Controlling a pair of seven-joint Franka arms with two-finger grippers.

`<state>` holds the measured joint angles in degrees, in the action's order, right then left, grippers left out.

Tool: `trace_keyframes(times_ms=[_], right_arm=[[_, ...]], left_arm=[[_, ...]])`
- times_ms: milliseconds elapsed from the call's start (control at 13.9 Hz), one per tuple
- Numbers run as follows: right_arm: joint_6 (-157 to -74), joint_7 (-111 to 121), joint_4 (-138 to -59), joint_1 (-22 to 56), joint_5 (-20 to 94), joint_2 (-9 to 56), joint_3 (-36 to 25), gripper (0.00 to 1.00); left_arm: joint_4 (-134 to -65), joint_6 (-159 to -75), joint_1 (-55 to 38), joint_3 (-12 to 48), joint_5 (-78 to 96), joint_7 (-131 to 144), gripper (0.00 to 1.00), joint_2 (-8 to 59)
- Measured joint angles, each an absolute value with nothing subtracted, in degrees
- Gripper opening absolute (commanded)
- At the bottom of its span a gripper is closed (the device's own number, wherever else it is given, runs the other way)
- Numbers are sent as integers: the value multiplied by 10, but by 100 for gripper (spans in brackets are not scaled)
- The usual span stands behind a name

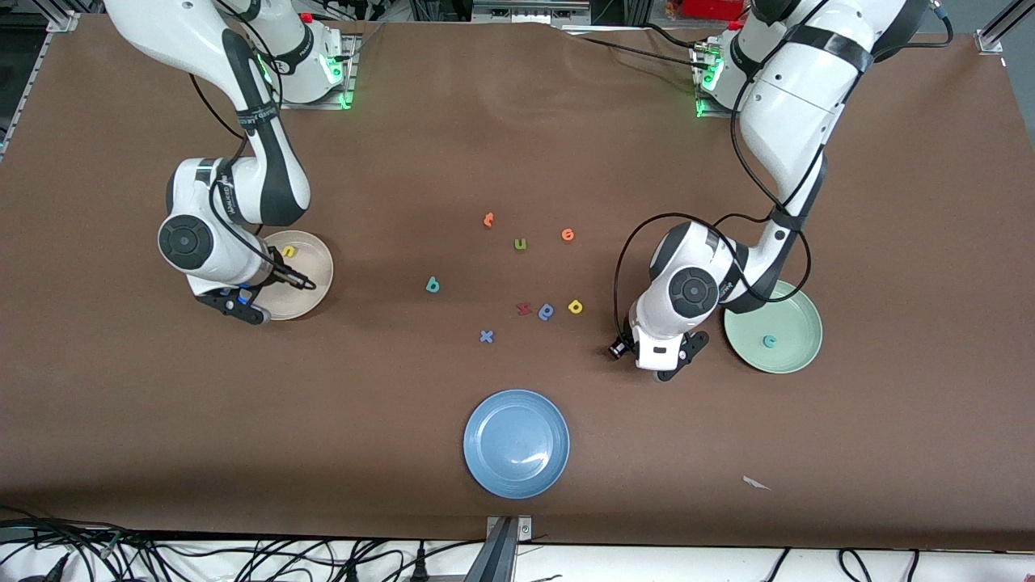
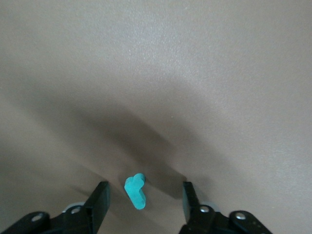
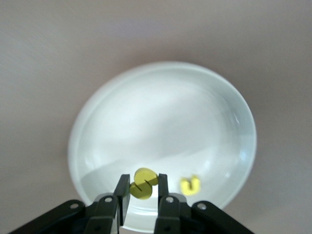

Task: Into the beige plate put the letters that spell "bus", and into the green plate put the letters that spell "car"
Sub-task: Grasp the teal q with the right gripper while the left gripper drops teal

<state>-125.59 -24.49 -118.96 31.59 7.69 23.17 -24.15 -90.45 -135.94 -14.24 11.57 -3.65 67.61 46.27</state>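
Left tool (image 2: 144, 197) is low over the tabletop (image 1: 517, 145) beside the green plate (image 1: 796, 352), jaws part open and straddling a teal r (image 2: 135, 191) that lies flat, not yet gripped. A teal c (image 1: 770, 341) already sits in that plate. Right tool (image 3: 142, 189) hangs over the beige plate (image 3: 161, 122), clamped on a yellow s (image 3: 143, 184); a yellow u (image 3: 190, 185) lies inside. Teal b (image 1: 433, 284) and yellow a (image 1: 575, 306) wait mid-table. Judged next: close on the r, lift; release the s.

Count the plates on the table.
3: beige plate under the right hand, green plate beside the left arm, and blue plate nearest the front camera.
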Motion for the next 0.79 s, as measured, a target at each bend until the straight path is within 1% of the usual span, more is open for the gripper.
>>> trace_keyframes(times_ms=[72,144,216,289,361,505,649,793], right_arm=[[-1260,-240,-1202,316,77,233,-241,13],[-1266,-239,-1210,317,77,235,-240,21],[-1272,-238,-1214,318,77,237,-237,46],[-1275,-238,-1216,319,77,239,-235,90],[-1276,-238,-1216,321,77,241,-234,100],[-1275,-238,-1216,323,77,242,-234,100],[-1274,-238,-1210,325,77,235,-230,100],[-1274,-243,-1200,326,78,222,-212,100]], left_arm=[[-904,-1359,-144,116,-46,685,46,463],[-904,-1356,-144,116,-49,691,42,462],[-904,-1356,-144,116,-50,693,38,461],[-904,-1355,-144,116,-50,693,33,460],[-904,-1355,-144,115,-50,693,30,460],[-904,-1353,-144,115,-50,693,22,459],[-904,-1348,-144,116,-60,694,16,458],[-904,-1346,-145,116,-67,694,11,458]])
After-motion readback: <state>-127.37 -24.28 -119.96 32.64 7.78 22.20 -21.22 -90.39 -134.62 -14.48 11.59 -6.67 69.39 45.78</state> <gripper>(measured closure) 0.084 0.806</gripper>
